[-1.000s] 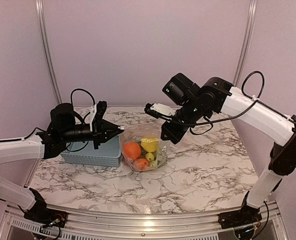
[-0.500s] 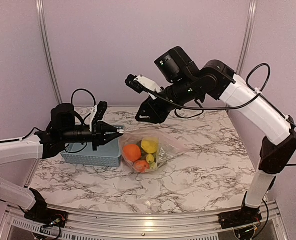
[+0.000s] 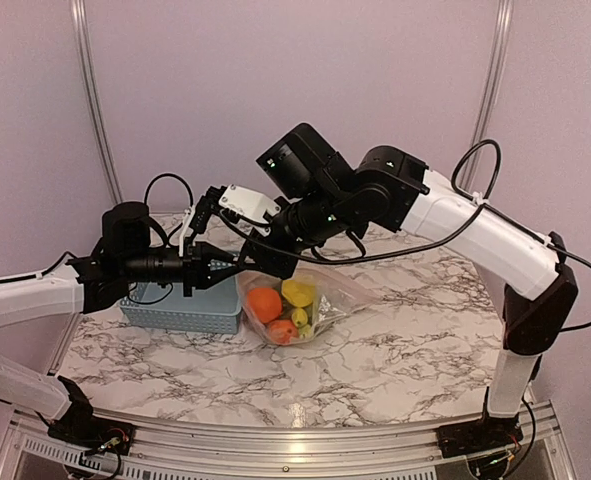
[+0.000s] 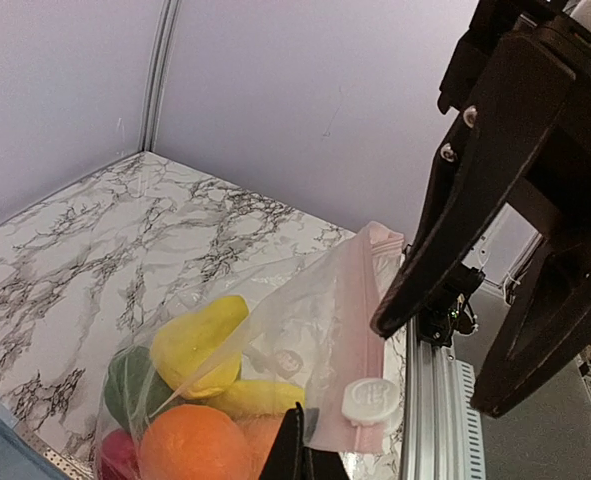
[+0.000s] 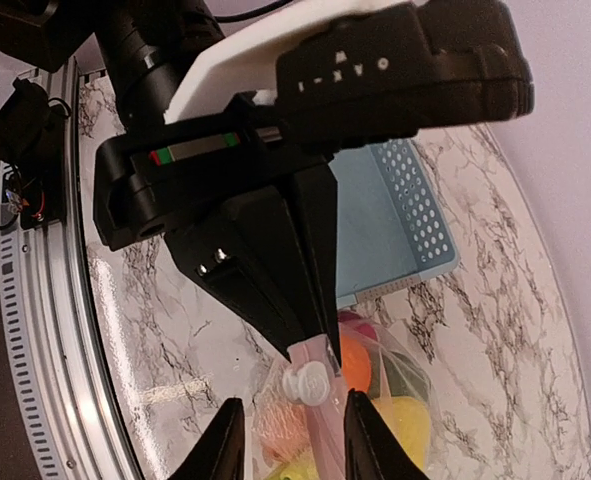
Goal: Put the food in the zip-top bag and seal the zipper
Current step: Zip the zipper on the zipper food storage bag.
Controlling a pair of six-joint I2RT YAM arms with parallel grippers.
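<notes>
The food is all inside the zip-top bag, which lies on the marble table just right of the grey-blue basket. The orange, a yellow lemon and a red apple show through the film. What remains, as I judge it, is closing the zipper. The left gripper is clamped on the bag's mouth at its left corner and holds that edge lifted off the table, probably to keep the pinkish strip taut and anchored while the other arm works along it. The right gripper has its fingers spread. In the right wrist view they straddle the white slider tab, not yet touching it. In the left wrist view they hang just right of that tab. This looks like lining up to pinch the tab and draw it toward the far right end of the mouth. Compared with a second ago, the right arm has left its place over the bag's right side. Half a second ago it was raised above the bag, and it has now swung left and down to meet the left gripper. The left gripper, the bag and the fruit lie as they did.
</notes>
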